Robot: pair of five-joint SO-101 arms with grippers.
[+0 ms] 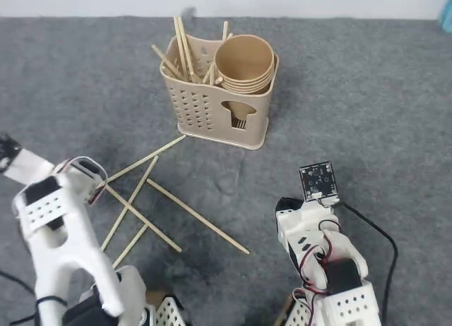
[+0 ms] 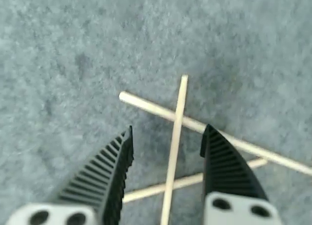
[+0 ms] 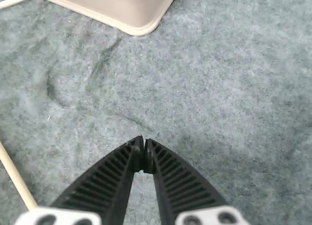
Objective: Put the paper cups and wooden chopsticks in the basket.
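Observation:
The beige perforated basket [image 1: 212, 114] stands at the back middle of the grey carpet. It holds stacked paper cups [image 1: 244, 60] and several upright wooden chopsticks [image 1: 182, 47]. More chopsticks [image 1: 141, 216] lie crossed on the carpet in front of the basket to the left. My left gripper [image 2: 168, 129] hangs open just above the crossing, with one chopstick [image 2: 174, 142] running between its fingers [image 2: 117, 166]; in the high view the left gripper [image 1: 97, 185] sits at the sticks' left end. My right gripper [image 3: 144, 141] is shut on nothing, low over bare carpet near the basket's corner [image 3: 126, 10].
A long chopstick [image 1: 199, 217] lies diagonally between the two arms; its end [image 3: 14, 178] shows beside the right gripper. The carpet has soft wrinkles [image 3: 87, 79] in front of the basket. The right arm [image 1: 321, 248] stands at the front right with a cable trailing.

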